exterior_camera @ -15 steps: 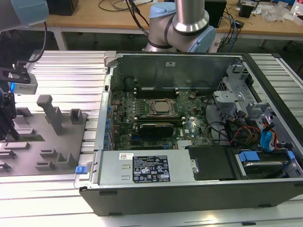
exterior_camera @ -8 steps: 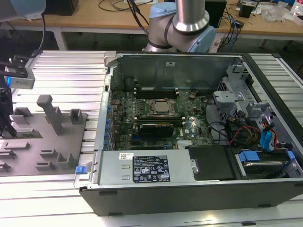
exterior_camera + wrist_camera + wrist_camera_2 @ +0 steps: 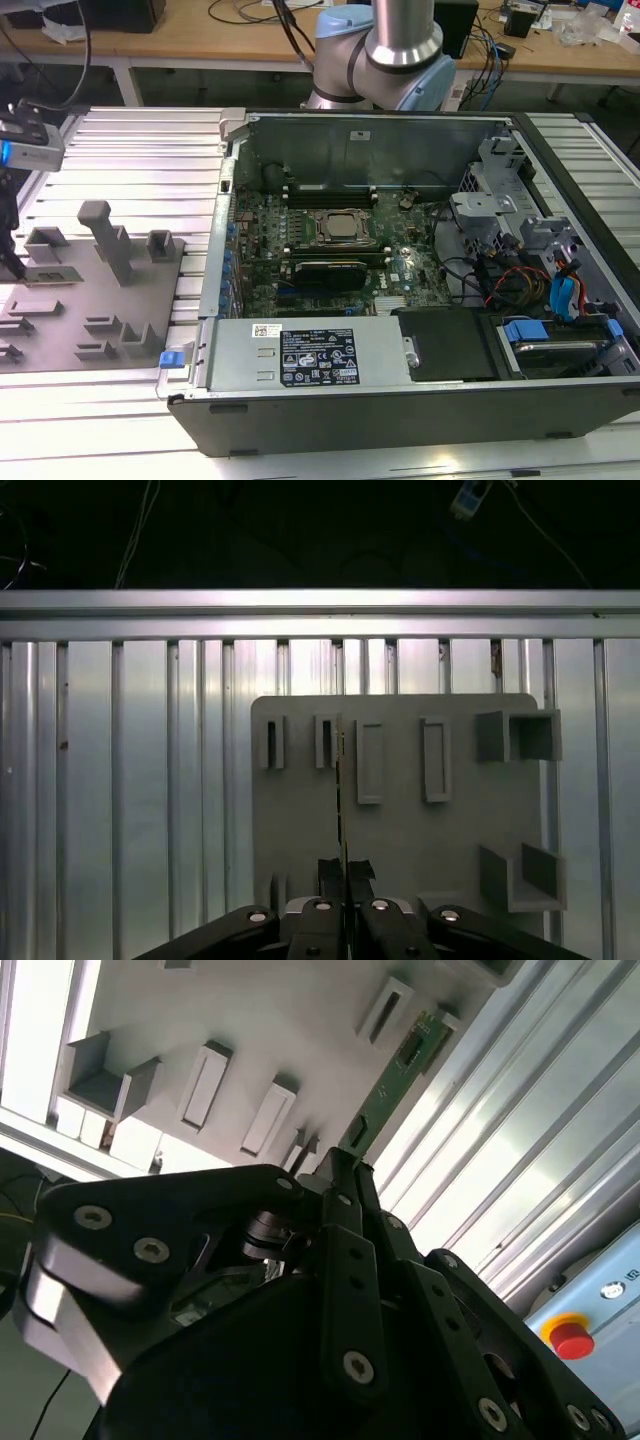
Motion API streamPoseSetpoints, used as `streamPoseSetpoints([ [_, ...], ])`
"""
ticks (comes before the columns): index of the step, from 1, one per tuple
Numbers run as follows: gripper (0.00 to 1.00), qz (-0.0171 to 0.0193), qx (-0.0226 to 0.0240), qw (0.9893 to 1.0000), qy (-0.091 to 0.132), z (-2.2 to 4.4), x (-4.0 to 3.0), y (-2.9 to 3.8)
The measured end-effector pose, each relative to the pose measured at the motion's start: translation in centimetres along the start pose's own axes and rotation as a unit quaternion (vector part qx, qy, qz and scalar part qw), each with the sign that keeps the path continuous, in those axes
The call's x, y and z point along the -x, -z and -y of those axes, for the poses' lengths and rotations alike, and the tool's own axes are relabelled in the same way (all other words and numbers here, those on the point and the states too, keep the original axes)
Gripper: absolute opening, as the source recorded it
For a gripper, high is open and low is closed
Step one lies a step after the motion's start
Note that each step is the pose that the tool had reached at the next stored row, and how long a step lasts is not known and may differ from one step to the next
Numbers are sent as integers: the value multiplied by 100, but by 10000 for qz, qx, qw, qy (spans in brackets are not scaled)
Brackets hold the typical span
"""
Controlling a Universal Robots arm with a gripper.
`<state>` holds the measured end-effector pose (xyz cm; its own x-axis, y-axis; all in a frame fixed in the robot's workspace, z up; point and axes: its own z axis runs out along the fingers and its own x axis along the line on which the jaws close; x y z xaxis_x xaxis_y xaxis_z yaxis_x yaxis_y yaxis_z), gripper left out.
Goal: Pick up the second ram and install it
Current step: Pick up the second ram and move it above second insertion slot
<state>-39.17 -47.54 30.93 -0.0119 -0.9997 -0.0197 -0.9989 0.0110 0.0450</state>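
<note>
The second ram [image 3: 395,1080] is a thin green stick that juts out from between my gripper's [image 3: 340,1165] black fingers, which are shut on it. In the first wrist view the second ram [image 3: 341,790] shows edge-on as a thin line, held by the gripper [image 3: 345,868] over the grey holder plate [image 3: 400,830], between two of its narrow slots. In the exterior view the gripper [image 3: 8,235] is at the far left edge, above the grey holder plate [image 3: 120,330]. The motherboard's silver CPU socket [image 3: 340,225] lies in the open computer case [image 3: 400,130], with black slots [image 3: 330,192] beside it.
Ribbed aluminium table [image 3: 140,150] surrounds the plate and the case. Upright grey posts [image 3: 105,235] stand on the plate. The case holds a black block [image 3: 325,272], a power supply [image 3: 310,355] and drive bays with cables [image 3: 540,280]. A red button [image 3: 572,1338] sits at the table edge.
</note>
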Motion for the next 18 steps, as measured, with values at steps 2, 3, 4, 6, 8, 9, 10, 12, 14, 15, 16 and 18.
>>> streamPoseSetpoints([
  [2, 13, -1, 0, 10000, 0, -3, 4, 57],
  [3, 13, -1, 0, 10000, 0, -3, 5, 73],
  [4, 13, -2, 0, 10000, 0, -4, 6, 92],
  [6, 13, -2, 0, 10000, 0, -6, 9, 139],
  [8, 13, -3, 0, 10000, 0, -8, 11, 179],
  [9, 13, -4, 0, 10000, 0, -10, 14, 215],
  [10, 13, -5, 0, 10000, 0, -11, 17, 254],
  [12, 13, -6, 0, 10000, 0, -13, 20, 293],
  [14, 13, -7, 0, 10000, 0, -16, 24, 354],
  [15, 13, -8, 0, 10000, 0, -18, 28, 394],
  [16, 13, -9, 0, 10000, -1, -19, 30, 422],
  [18, 13, -11, 0, 10000, 0, -22, 35, 480],
])
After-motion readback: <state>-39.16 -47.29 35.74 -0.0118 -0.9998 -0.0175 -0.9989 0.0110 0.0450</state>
